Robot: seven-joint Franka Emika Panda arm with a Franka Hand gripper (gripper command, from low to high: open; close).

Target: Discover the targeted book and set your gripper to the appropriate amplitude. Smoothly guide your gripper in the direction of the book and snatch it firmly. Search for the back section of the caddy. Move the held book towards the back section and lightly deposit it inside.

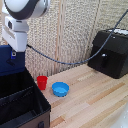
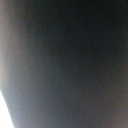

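Arm reaching in from the top of the exterior view's left side, its white gripper (image 1: 12,53) pointing straight down with the blue-tipped fingers clamped on the top edge of the book (image 1: 11,66). The navy book hangs upright with its broad face toward the camera and its long axis roughly level, its lower part sunk into the caddy (image 1: 30,107) at the compartment farthest from the camera; the wrist view is only a dark blur. A red cup (image 1: 42,82) and blue bowl (image 1: 60,89) stand on the wooden table (image 1: 95,100) just beside the caddy, with a black machine (image 1: 111,52) farther off toward the exterior view's right.
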